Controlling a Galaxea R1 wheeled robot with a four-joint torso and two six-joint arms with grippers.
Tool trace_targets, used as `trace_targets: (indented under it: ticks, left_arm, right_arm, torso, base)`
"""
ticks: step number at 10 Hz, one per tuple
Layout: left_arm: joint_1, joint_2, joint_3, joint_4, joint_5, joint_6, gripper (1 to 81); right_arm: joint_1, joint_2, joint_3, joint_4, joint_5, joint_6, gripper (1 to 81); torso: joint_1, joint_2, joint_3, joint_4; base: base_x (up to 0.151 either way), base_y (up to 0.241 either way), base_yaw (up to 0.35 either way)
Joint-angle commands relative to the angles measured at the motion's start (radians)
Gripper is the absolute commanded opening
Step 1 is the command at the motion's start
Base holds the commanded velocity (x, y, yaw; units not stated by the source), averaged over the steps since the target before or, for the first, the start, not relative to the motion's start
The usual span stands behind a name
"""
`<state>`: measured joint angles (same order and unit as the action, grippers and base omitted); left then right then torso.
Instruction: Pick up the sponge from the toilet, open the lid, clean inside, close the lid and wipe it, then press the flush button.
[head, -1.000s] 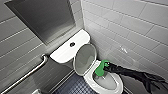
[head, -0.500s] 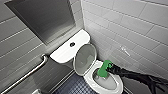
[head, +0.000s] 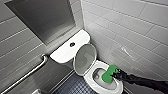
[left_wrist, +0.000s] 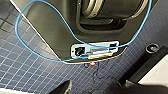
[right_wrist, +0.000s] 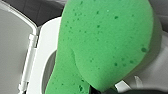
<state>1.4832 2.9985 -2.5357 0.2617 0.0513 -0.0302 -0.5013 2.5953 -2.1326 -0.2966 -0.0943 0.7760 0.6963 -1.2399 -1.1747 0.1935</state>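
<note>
The right jaws are pinching the sponge (head: 108, 74) by its narrow middle; in the right wrist view, dark jaw tips show just under the green foam (right_wrist: 107, 45). The right arm (head: 142, 80) reaches in from the bowl's 4 o'clock. In the head view the sponge hangs over the 3 o'clock side of the bowl opening of the toilet (head: 88, 80), one end pointing down toward the water. I cannot tell whether it touches the ceramic. The lid (head: 85, 58) stands raised at the sponge's 10 o'clock, grey underside facing the bowl. Beyond it, also at 10 o'clock, the flush button (head: 72, 44) sits in the tank top. A grab rail (head: 25, 75) runs along the wall at the tank's 8 o'clock.

This looks like the inside-cleaning step. The grip is at the sponge's narrow middle, so scrubbing pressure could bend the foam and work it loose, dropping it into the water. A wide stroke toward 10 o'clock could also knock the raised lid and bring it down onto the arm.
</note>
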Motion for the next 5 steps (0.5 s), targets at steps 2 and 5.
trace_targets:
  ticks: [2,5]
  left_arm:
    - [0.049,-0.004,0.003,0.004,0.087,0.003,81.1]
    - [0.049,0.008,0.003,0.007,0.087,0.004,81.1]
  right_arm:
    - [-0.015,-0.087,0.08,0.028,0.037,0.011,1.0]
    - [-0.072,-0.214,0.239,0.057,0.088,0.009,1.0]
  torso:
    - [0.0,0.0,0.0,0.0]
    - [0.0,0.0,0.0,0.0]
  base:
    - [0.0,0.0,0.0]
    - [0.0,0.0,0.0]
